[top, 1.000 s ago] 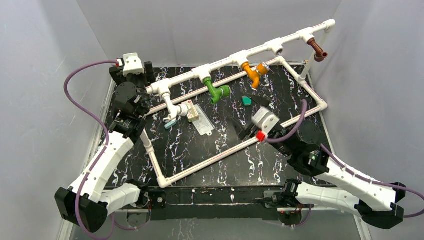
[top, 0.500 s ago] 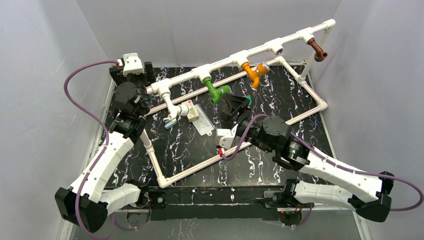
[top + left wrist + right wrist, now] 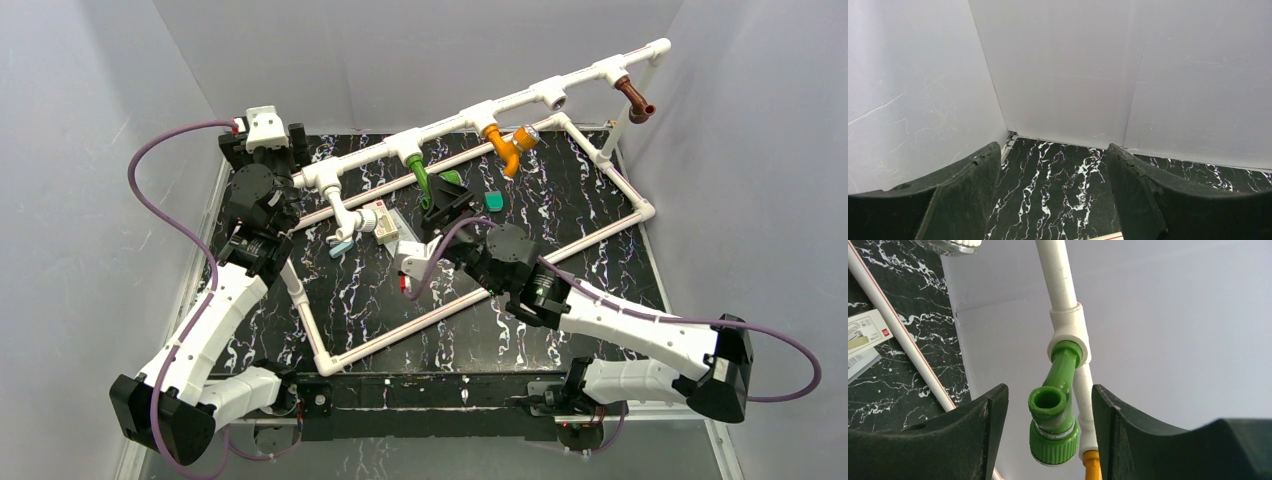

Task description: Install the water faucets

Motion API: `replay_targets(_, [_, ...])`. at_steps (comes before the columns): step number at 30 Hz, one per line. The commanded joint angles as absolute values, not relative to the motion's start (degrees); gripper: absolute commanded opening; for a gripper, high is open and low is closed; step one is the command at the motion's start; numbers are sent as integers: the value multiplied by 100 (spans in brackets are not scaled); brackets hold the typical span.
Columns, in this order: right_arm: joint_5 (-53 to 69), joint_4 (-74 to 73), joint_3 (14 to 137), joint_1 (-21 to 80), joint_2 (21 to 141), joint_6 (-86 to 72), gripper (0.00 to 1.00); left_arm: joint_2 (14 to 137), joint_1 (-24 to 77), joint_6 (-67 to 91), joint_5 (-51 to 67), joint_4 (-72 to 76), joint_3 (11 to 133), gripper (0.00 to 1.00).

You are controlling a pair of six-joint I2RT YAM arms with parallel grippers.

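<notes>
The right end effector (image 3: 1049, 390), spread wide and empty, straddles the bright green plastic faucet with bent spout (image 3: 1055, 412) seated in a tee of the long white pipe (image 3: 1060, 280); closing off-centre, I judge, could slip off its knob or wrench the pipe.

Seen from the right wrist, the green faucet (image 3: 1053, 412) stands between the spread fingers of the right gripper (image 3: 1049, 392) with slim gaps either side, the white pipe (image 3: 1060, 280) bars 12 o'clock, the orange faucet (image 3: 1091, 467) blocks 6 o'clock, and 3 o'clock is blocked by the right finger and the pipe.
</notes>
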State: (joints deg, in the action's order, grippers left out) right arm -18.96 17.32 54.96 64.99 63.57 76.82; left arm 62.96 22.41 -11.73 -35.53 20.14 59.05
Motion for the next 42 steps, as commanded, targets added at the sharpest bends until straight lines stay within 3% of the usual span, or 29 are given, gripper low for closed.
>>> replay_targets(1, [-2371, 2489, 5776, 6520, 6541, 7759, 66, 7068, 2505, -974, -2988, -475, 5063, 74])
replay_targets(5, [-2593, 2686, 5787, 6519, 6684, 7796, 61, 7066, 2503, -968, -2989, -475, 5062, 74])
replay_targets(8, [-2635, 2742, 5808, 6513, 6701, 7692, 52, 7058, 2499, -967, -2981, -475, 5071, 74])
replay_targets(17, [-2717, 2741, 5750, 6521, 6728, 6943, 3, 7058, 2500, -967, -2981, -481, 5071, 74])
replay_targets(18, [-2716, 2742, 5754, 6519, 6736, 6838, 1, 7058, 2504, -967, -2980, -483, 5071, 74])
replay_targets(25, [-2830, 2793, 5871, 6525, 6896, 5374, 1, 7051, 2500, -967, -2986, -483, 5071, 74])
replay_targets(42, [-3339, 3094, 6023, 6518, 6714, -443, 1, 7040, 2504, -949, -2958, -483, 5071, 74])
